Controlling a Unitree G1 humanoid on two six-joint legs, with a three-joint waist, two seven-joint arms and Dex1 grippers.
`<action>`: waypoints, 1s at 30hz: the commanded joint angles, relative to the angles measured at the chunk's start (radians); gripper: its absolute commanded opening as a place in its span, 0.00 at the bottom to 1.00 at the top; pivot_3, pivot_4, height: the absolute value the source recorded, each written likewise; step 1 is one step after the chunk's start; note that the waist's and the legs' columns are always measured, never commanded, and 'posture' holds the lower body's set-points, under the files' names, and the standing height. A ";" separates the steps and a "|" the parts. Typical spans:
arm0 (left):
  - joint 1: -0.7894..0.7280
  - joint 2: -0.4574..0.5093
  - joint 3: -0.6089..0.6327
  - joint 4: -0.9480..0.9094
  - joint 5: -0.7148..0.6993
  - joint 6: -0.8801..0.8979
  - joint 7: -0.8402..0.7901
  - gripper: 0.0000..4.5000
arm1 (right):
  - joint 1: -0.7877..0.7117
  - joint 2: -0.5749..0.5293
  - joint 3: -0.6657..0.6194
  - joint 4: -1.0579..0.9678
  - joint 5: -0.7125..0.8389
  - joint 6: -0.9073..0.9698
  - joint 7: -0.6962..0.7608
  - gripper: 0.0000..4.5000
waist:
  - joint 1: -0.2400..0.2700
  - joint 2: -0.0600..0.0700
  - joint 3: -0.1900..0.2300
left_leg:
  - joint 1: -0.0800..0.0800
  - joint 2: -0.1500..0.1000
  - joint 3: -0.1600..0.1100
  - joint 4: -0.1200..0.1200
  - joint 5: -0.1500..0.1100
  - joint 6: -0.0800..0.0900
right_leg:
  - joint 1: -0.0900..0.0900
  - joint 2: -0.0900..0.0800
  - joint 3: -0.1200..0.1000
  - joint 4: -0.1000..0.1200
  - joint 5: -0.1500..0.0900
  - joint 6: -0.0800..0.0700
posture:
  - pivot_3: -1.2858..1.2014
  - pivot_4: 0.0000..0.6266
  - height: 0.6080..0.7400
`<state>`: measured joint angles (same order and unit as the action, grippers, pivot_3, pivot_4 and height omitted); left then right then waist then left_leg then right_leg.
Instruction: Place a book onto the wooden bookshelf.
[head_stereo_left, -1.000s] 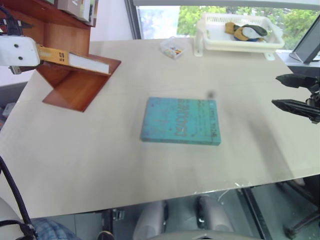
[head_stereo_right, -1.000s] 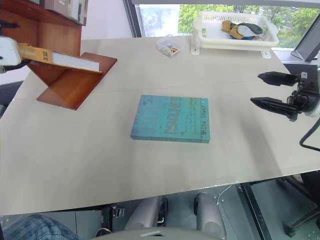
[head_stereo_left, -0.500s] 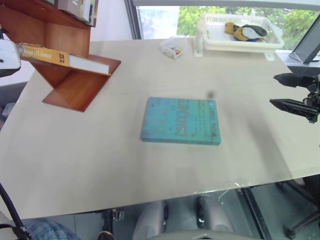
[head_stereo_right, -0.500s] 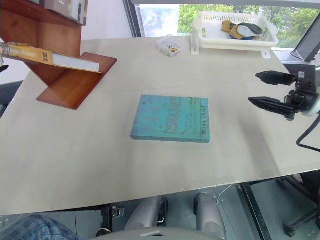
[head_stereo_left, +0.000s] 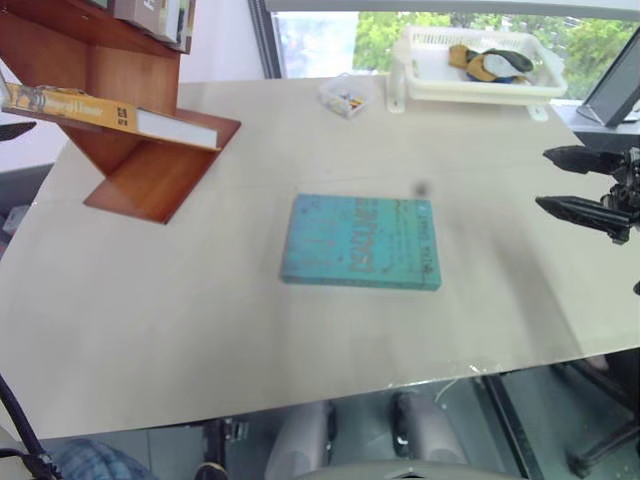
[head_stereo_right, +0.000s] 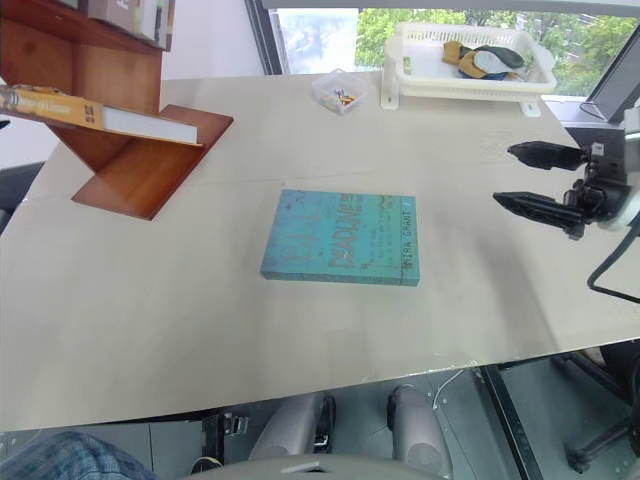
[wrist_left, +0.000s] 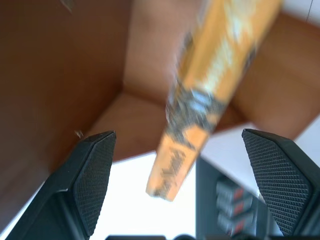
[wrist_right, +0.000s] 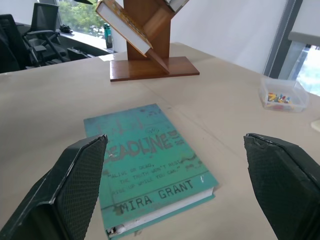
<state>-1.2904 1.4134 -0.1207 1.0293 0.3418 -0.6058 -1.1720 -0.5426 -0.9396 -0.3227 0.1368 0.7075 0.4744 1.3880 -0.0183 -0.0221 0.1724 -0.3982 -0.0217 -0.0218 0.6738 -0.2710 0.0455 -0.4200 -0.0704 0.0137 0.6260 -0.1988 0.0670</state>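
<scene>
Orange-yellow and thick, the book (head_stereo_left: 110, 113) lies on a slanted board of the wooden bookshelf (head_stereo_left: 150, 170), its white page edge facing the desk's middle and its far end jutting out past the shelf toward the desk's left edge. The bookshelf stands at the far left corner of the desk (head_stereo_left: 200, 330), its reddish-brown boards meeting in a zigzag, with more books resting on an upper board.

In the left wrist view the left gripper (wrist_left: 182, 185) has its jaws spread wide, and the book's spine (wrist_left: 210, 90) shows between them without touching either finger (wrist_left: 95, 175); nothing is held. A dark fingertip of it shows at the desk's left edge, just below the book's jutting end.

At the right edge of the desk the right gripper (head_stereo_right: 535, 180) hovers above the surface with its jaws apart and empty, pointing toward the desk's middle.

A thinner teal book (head_stereo_right: 343, 238) lies flat near the middle of the desk, front cover up with its title readable in the right wrist view. At the far edge sits a small clear plastic box (head_stereo_left: 346, 96) with coloured bits inside, and just beside it, toward the far right corner, a white plastic basket (head_stereo_left: 480, 88) holding a few yellow and dark items.
</scene>
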 joint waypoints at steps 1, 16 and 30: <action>0.057 0.068 0.051 -0.073 -0.069 0.037 -0.071 0.98 | -0.047 -0.010 0.001 0.029 -0.011 -0.026 0.019 1.00 | -0.002 0.000 0.000 | 0.001 0.000 0.000 0.000 0.000 0.000 | 0.000 0.000 0.000 0.000 0.000 0.000 | 0.52 0.24 1.00; 0.385 0.078 0.319 -0.395 -0.462 0.283 -0.176 0.98 | -0.111 0.000 0.042 0.095 -0.043 -0.058 0.058 1.00 | 0.005 0.000 0.000 | 0.000 0.002 0.000 0.002 0.000 0.000 | 0.000 0.000 0.000 0.001 0.000 0.000 | 0.52 0.24 1.00; 0.769 -0.286 0.553 -1.015 -0.957 0.794 -0.081 0.98 | -0.074 -0.045 0.002 0.044 -0.014 -0.018 0.046 1.00 | 0.004 0.001 0.000 | 0.001 0.003 0.000 0.003 0.000 0.000 | 0.000 0.001 0.000 0.001 0.000 0.000 | 0.52 0.24 1.00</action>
<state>-0.5374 1.1707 0.4006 0.1173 -0.5284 0.1172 -1.2993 -0.6152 -0.9497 -0.2661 0.2162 0.6713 0.4465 1.4319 -0.0142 -0.0208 0.1725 -0.3974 -0.0189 -0.0222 0.6766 -0.2711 0.0454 -0.4195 -0.0697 0.0139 0.6275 -0.1986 0.0667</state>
